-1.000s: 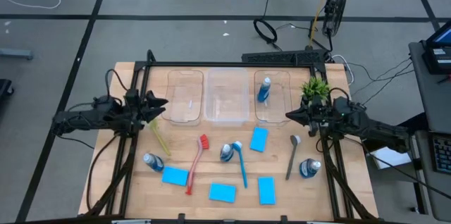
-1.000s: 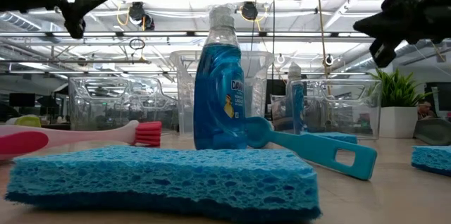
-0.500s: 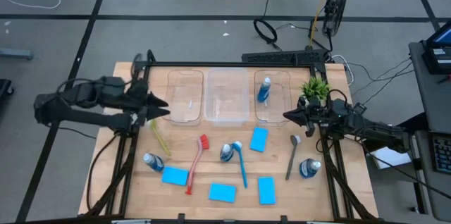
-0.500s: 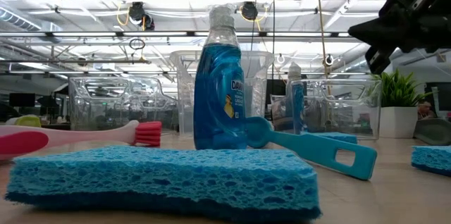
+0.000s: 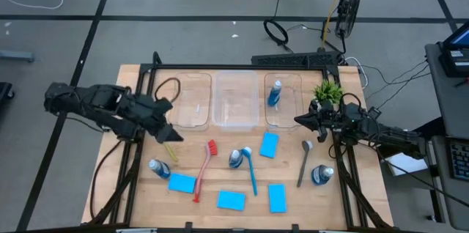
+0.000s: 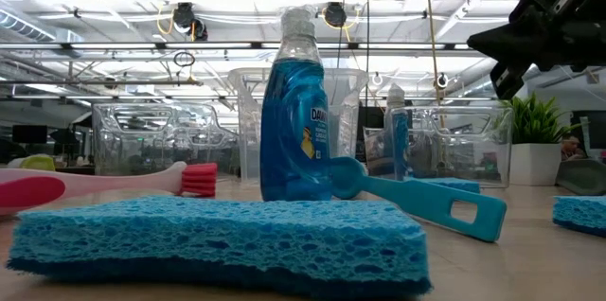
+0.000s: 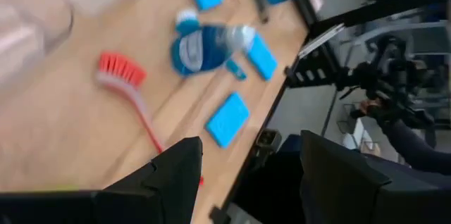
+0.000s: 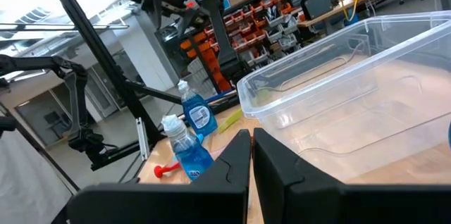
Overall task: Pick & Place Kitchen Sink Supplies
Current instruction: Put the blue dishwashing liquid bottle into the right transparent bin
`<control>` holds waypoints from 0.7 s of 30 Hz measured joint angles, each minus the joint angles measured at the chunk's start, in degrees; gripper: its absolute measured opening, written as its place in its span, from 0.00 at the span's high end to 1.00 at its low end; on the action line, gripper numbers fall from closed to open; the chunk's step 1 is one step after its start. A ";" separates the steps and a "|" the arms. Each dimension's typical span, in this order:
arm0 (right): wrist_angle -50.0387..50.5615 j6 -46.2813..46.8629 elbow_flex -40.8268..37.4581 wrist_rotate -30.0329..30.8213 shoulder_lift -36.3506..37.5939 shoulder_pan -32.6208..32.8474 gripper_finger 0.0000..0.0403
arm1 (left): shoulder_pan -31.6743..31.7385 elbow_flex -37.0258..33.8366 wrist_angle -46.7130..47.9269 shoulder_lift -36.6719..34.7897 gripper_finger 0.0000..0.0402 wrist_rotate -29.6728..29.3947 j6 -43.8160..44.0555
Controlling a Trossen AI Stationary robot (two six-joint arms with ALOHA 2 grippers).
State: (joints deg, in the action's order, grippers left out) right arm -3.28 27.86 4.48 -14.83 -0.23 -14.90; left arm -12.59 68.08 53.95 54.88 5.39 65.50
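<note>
My left gripper [image 5: 168, 130] hangs open above the table's left part, over the head end of the yellow-green brush [image 5: 167, 146], touching nothing. My right gripper [image 5: 297, 121] hovers shut between the right bin [image 5: 292, 108] and the grey brush [image 5: 303, 163]. Lying flat on the table are a red brush [image 5: 204, 171], a blue brush [image 5: 250, 171] and several blue sponges [image 5: 231, 200]. Three blue bottles [image 5: 235, 159] are on the table, and one bottle [image 5: 274, 92] is inside the right bin. In the left wrist view the open fingers [image 7: 176, 175] frame the table's edge.
Three clear bins [image 5: 234, 101] stand in a row along the far side. A green potted plant [image 5: 327, 91] stands right of them, close behind my right gripper. Bare wood shows on the table's left strip and between the bins and the scattered supplies.
My left gripper has swung from beside the left bin toward the near edge and tipped downward, and now hangs over the yellow-green brush. It stays open. Nothing on the table has moved.
</note>
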 joint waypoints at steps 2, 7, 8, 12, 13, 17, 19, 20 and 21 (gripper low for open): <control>0.01 0.00 -0.01 -0.02 0.00 0.00 0.99 | -2.87 0.15 1.88 0.84 0.40 -2.00 4.96; -0.01 0.00 -0.03 -0.20 0.00 0.02 0.99 | -10.37 0.17 6.57 2.60 0.40 -8.09 17.75; -0.01 -0.02 -0.03 -0.20 0.00 0.02 0.99 | -11.77 0.17 7.27 2.90 0.40 -9.07 20.11; 0.01 -0.01 -0.05 -0.20 0.00 0.02 0.99 | -17.19 0.17 8.65 3.72 0.40 -11.82 31.30; 0.01 0.00 -0.05 -0.20 -0.01 0.01 0.99 | -18.58 0.17 9.15 3.78 0.40 -12.03 34.19; 0.03 -0.01 -0.05 -0.22 -0.02 0.00 0.99 | -23.93 0.17 10.26 4.16 0.40 -13.37 45.21; 0.03 -0.02 -0.05 -0.22 0.00 0.02 0.99 | -26.59 0.17 10.69 4.36 0.40 -13.56 49.62; 0.03 -0.01 -0.05 -0.24 -0.02 0.02 0.99 | -27.97 0.15 10.94 4.40 0.40 -13.56 51.42; 0.01 -0.02 -0.05 -0.24 -0.01 0.00 0.99 | -29.38 0.17 11.41 4.42 0.40 -13.54 53.55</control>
State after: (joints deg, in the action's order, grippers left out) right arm -3.27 27.83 4.43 -15.07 -0.24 -14.89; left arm -41.97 68.25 65.37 59.31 -8.14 119.05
